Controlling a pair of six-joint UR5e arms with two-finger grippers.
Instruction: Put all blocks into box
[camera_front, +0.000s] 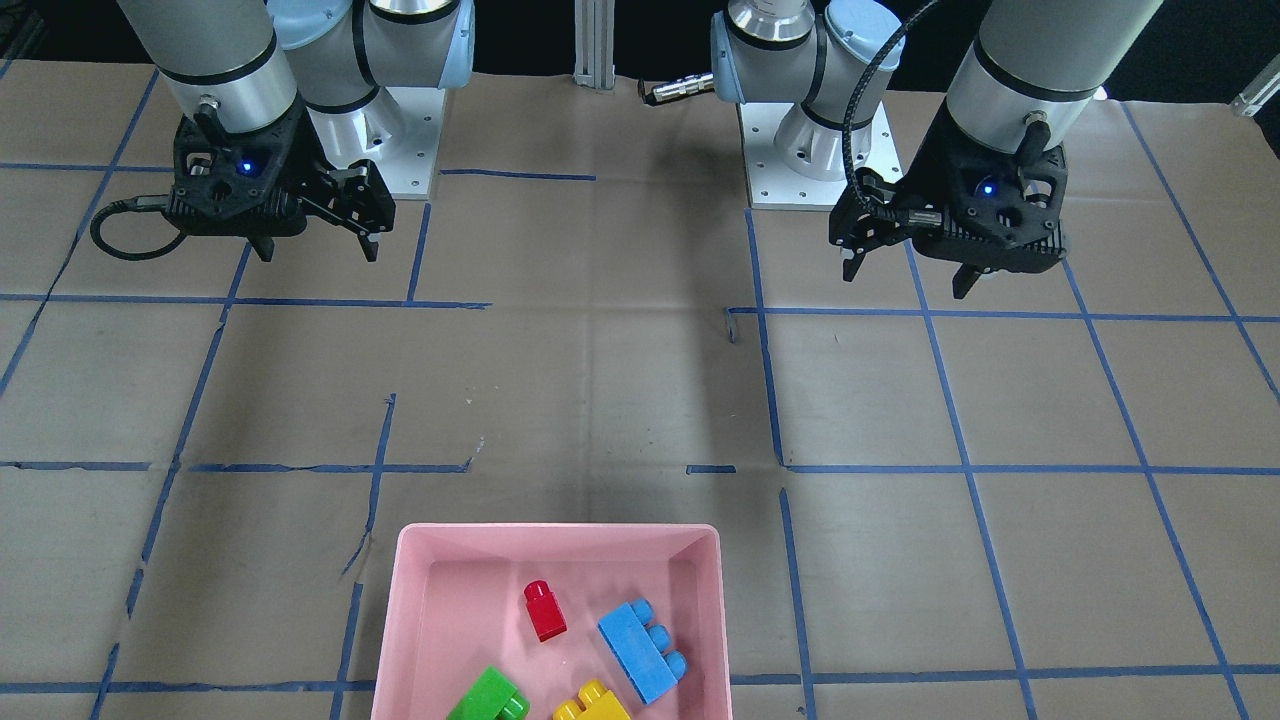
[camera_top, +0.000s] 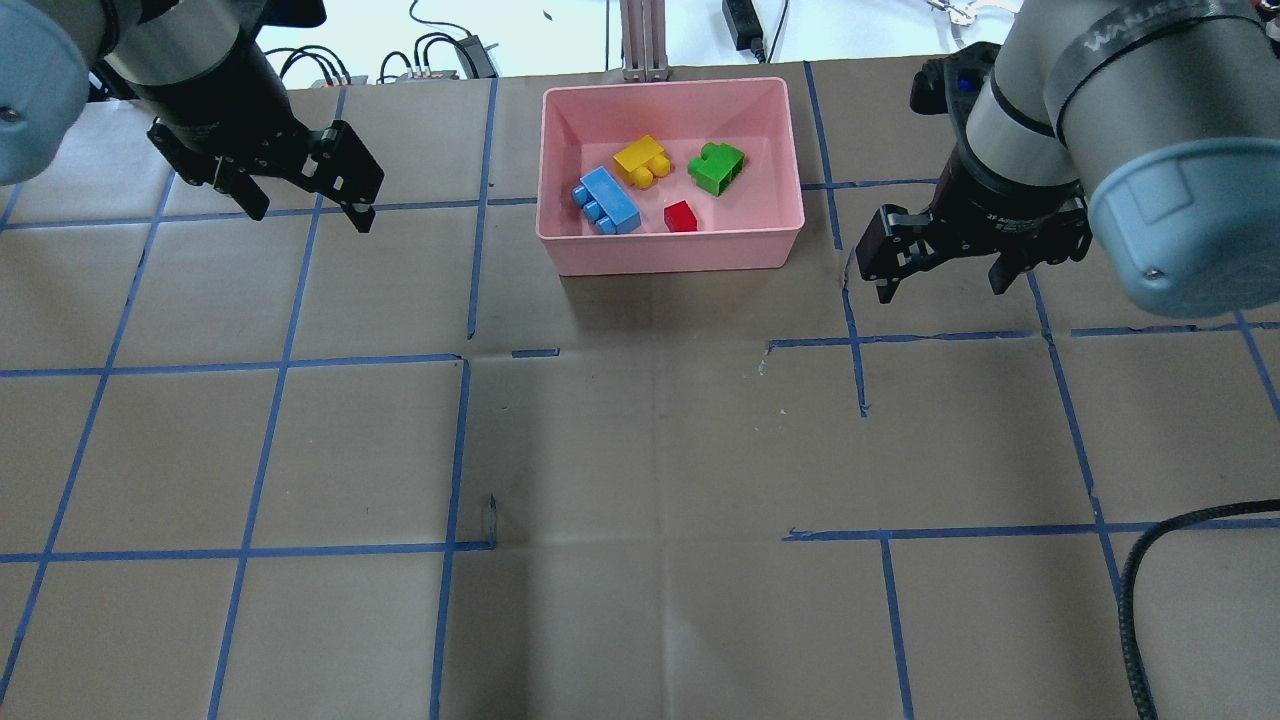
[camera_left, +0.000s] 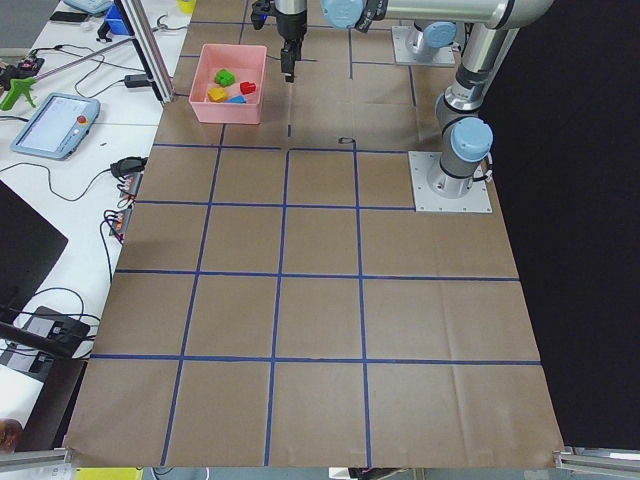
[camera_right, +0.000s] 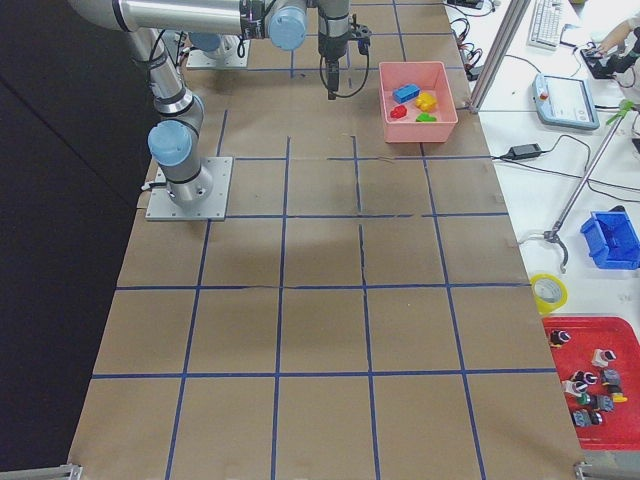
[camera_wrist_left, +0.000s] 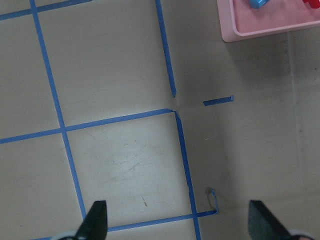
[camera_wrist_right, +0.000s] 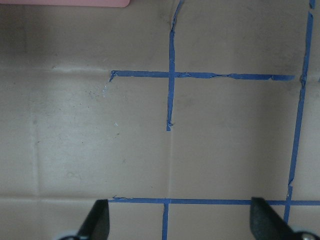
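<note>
— Status?
— My left gripper and right gripper are both hanging with fingers apart, either side of the box, well off its rim. Inside it, blue, yellow and green are sitting mid-floor; red is lying near my-side wall.

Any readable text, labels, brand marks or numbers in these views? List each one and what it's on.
"WANUE...": pale letters on the dark band round the right arm, overhead view; partly cut off, so the reading is uncertain.
Pendant on the side bench: any screen text or labels are too small to read.
Blocks and box: no markings visible.
</note>
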